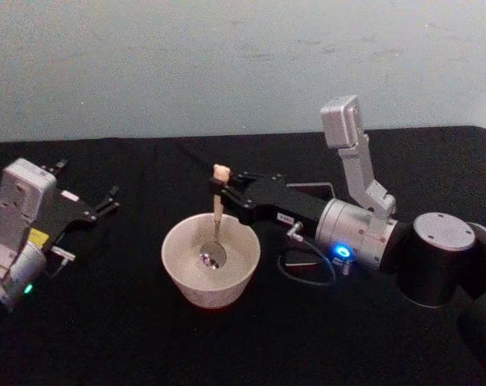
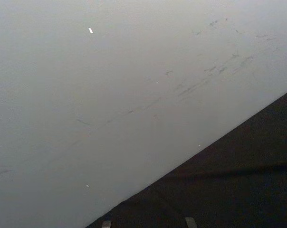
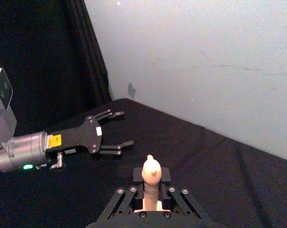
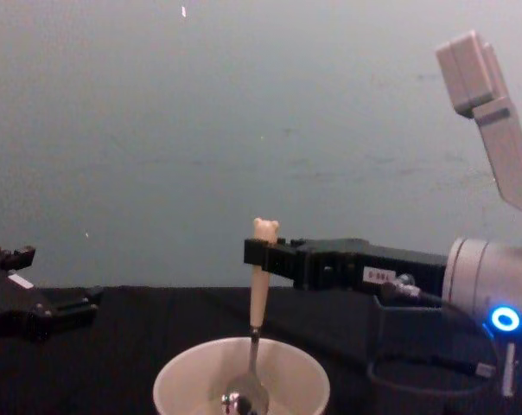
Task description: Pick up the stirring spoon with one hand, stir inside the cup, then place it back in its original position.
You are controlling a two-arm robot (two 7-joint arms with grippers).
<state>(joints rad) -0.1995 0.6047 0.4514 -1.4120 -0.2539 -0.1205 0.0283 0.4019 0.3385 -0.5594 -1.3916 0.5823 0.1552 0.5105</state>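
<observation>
Cup [image 4: 179, 385] sits closest to me, cream-white and round, on the black table [image 1: 106, 338], a bit left of the middle. Going left to right:

Left gripper [image 1: 111, 200] is parked at the table's left side, well apart from the cup. It lies low over the cloth, pointing away from me and inward. Its fingers are spread apart with nothing between them. I see a yellow label [image 3: 54, 141] on its wrist and a small white tag [image 3: 99, 130] on the gripper body, but I can't read either. Green light [image 1: 26, 288] is lit on the wrist housing.

Stirring spoon [image 1: 216, 217] stands near upright in the cup. Its metal bowl is down at the cup's floor, the beige handle rises above the rim, and the bear head is on top. I can't tell whether the bowl touches the floor.

Right gripper [image 1: 224, 190] reaches in from the right, level, above the cup's far rim. Its fingers are clamped on the spoon's handle just under the bear head. From the right wrist camera I see the head poking up between them. White label [image 4: 378, 277] on the gripper's side has print too small for me to read. Blue ring light [image 1: 341, 253] is lit on the right wrist. Black cable [image 1: 307, 272] hangs in a loop under that wrist, just right of the cup.

Pale wall [image 1: 227, 64] runs behind the table.
</observation>
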